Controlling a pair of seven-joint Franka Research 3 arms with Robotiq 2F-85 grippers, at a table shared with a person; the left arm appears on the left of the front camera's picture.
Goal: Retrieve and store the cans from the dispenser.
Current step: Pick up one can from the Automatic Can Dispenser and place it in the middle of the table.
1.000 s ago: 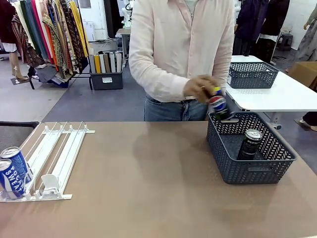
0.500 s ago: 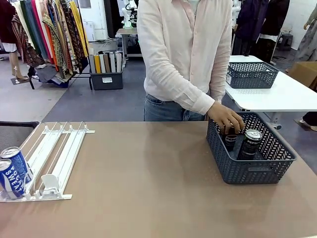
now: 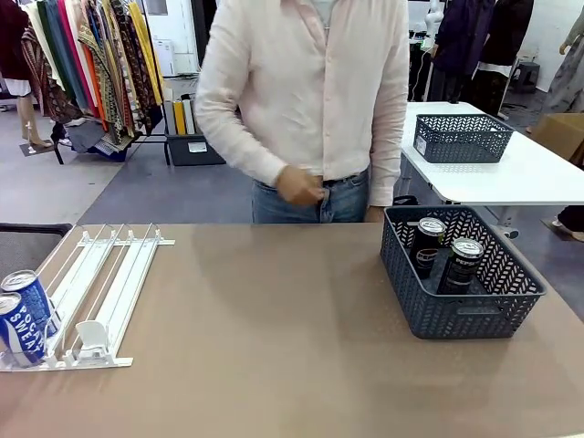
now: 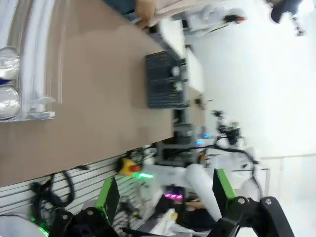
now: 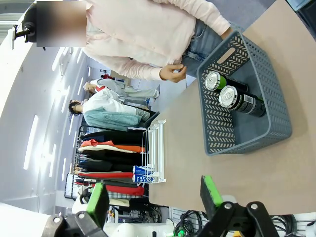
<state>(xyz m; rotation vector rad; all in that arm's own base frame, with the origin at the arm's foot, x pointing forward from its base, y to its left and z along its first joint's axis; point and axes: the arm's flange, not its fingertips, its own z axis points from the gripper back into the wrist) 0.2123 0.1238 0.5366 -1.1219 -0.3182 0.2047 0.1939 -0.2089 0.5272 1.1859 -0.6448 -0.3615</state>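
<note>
**Both grippers spread and holding nothing; 2 cans in the dispenser, 2 in the basket**

From the front view I am seeing the white dispenser [image 3: 109, 274] lying flat at the left end of the brown table [image 3: 274, 356]. 2 blue cans [image 3: 30, 299] [image 3: 14, 330] are standing upright at the near end of its leftmost lanes. A white pusher block [image 3: 91, 336] is sitting at the near end of a lane to their right. At the right end of the table, well apart from the dispenser, the dark lattice basket [image 3: 456, 315] is holding 2 black cans [image 3: 427, 239] [image 3: 464, 263], upright and side by side. The person at the far edge is keeping a hand [image 3: 299, 187] at waist height, above the table edge and touching nothing on it.

In its wrist view the left gripper [image 4: 165, 192] is hanging off the table with its jaws wide apart and nothing between them. The right gripper [image 5: 154, 197] is likewise standing spread and empty, looking down on the basket from well away.
</note>
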